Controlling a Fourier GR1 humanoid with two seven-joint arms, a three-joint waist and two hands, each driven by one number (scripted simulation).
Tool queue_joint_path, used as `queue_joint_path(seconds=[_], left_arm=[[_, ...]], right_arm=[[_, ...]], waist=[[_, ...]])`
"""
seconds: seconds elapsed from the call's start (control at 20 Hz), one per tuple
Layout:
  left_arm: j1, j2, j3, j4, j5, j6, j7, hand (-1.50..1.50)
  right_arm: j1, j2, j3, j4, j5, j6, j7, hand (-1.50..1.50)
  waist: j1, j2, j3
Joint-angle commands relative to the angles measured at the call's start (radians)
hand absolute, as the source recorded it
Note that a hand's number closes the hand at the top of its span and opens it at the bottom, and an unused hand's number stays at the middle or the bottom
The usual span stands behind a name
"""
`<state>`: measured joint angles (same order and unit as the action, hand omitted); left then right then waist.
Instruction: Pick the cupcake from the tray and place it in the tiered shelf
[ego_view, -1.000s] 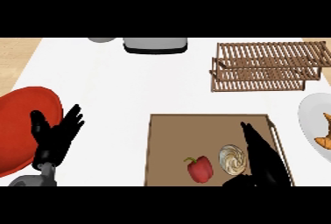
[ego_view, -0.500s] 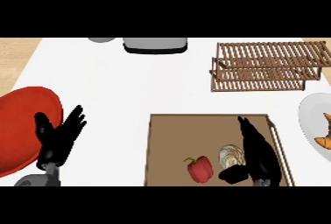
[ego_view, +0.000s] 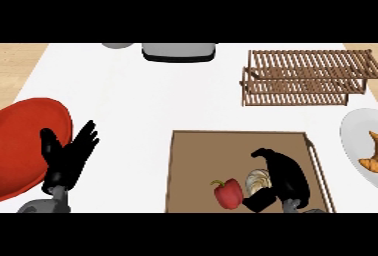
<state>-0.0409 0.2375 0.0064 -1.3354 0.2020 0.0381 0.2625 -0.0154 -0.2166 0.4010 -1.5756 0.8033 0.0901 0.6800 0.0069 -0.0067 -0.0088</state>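
Broadly, the white counter (ego_view: 148, 100) fills the view, with a brown tray (ego_view: 193, 165) near its front edge on the right and a slatted wooden tiered shelf (ego_view: 303, 77) well beyond it toward the back. A big red plate (ego_view: 26, 145) sits at the left edge, a white plate (ego_view: 358, 145) carrying a pastry (ego_view: 371, 160) at the right edge, and a grey appliance (ego_view: 179, 51) at the back.

On the tray, a red pepper (ego_view: 229, 192) stands just beside the cupcake (ego_view: 257, 181), which looks pale and ridged and is partly hidden. The right hand (ego_view: 284, 175) lies over the cupcake's right side, fingers arched above it and thumb low at its front; whether they have closed on it I cannot tell. The left hand (ego_view: 70, 155) rests near the red plate, fingers straight and spread, holding nothing.

The step in hand looks like securing the cupcake. To do it well, fingers and thumb should meet on opposite sides of the wrapper, low down, without nudging the pepper. Then lift straight up, clearing the tray's rim, before moving back toward the shelf.
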Motion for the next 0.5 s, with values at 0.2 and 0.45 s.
queue_joint_path(seconds=[0.2, 0.45], left_arm=[[-0.036, -0.015, 0.017, 0.03, -0.012, 0.005, 0.02, 0.0], [0.015, -0.002, 0.022, -0.028, -0.015, -0.014, 0.035, 0.0]], right_arm=[[-0.003, 0.079, 0.043, 0.082, 0.015, -0.047, -0.108, 1.5], [0.003, 0.075, 0.047, 0.001, 0.042, -0.097, -0.179, 1.5]], waist=[[-0.008, 0.007, 0.009], [-0.006, 0.006, 0.009]])
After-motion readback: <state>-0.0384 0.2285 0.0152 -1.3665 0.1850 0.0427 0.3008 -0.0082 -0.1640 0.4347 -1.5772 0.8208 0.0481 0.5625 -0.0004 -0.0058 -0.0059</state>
